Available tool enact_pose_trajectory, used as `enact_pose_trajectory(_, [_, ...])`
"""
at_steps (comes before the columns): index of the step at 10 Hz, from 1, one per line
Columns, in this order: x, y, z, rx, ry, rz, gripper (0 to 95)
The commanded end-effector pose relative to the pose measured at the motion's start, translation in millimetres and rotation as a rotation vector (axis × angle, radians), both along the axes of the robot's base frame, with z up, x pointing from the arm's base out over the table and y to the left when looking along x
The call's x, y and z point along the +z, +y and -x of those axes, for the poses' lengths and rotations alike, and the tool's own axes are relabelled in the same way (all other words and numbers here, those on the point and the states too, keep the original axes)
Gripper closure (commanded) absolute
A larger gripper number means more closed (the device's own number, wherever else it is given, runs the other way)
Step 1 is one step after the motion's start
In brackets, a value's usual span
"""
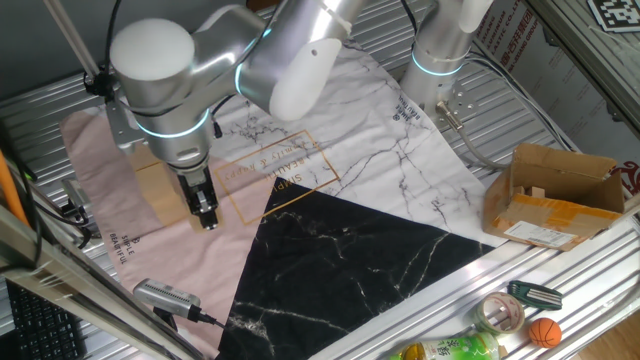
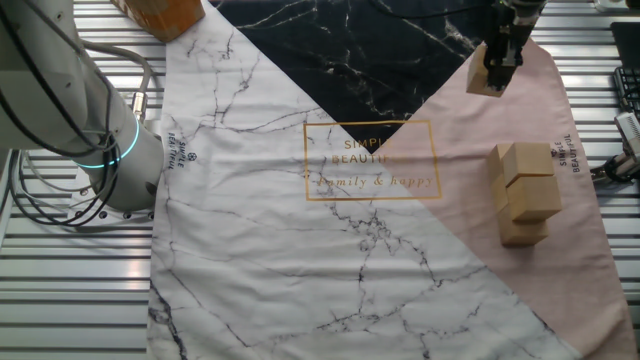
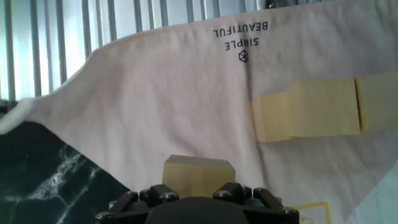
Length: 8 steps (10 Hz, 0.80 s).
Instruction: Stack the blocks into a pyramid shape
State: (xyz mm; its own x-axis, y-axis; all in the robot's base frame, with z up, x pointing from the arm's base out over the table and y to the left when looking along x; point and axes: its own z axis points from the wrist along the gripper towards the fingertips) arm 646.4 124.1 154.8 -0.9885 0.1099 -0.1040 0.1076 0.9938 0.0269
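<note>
My gripper (image 2: 497, 62) is shut on one tan wooden block (image 2: 485, 79), holding it over the pink part of the cloth. In the hand view that block (image 3: 199, 174) sits between the fingers at the bottom edge. A tight cluster of blocks (image 2: 524, 193) rests on the pink cloth, a short way from the held one, and I cannot tell how many it holds. This cluster of blocks (image 3: 308, 116) lies to the upper right in the hand view. In one fixed view the gripper (image 1: 206, 212) stands just right of the cluster of blocks (image 1: 160, 190), with the held block hidden.
An open brown cardboard box (image 1: 558, 195) sits at the right. A tape roll (image 1: 503, 312), an orange ball (image 1: 545, 332) and a green bottle (image 1: 450, 350) lie on the front rail. A grey handheld device (image 1: 165, 297) lies front left. The arm's base (image 2: 112, 150) stands beside the cloth.
</note>
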Motion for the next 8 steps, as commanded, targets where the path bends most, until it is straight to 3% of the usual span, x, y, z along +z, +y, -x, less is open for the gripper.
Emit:
enact_pose_trajectory(1, [0.1, -0.2, -0.2, 0.002, 0.008, 0.041, 95.0])
enact_pose_trajectory(4, [-1.1, -2.8, -2.1, 0.05, 0.015, 0.055, 95.0])
enact_pose_trajectory(6, [-6.6, -19.5, -11.9, 0.089, 0.014, 0.054, 95.0])
enact_pose_trajectory(8, [-3.9, -35.5, -22.5, 0.103, 0.02, 0.04, 95.0])
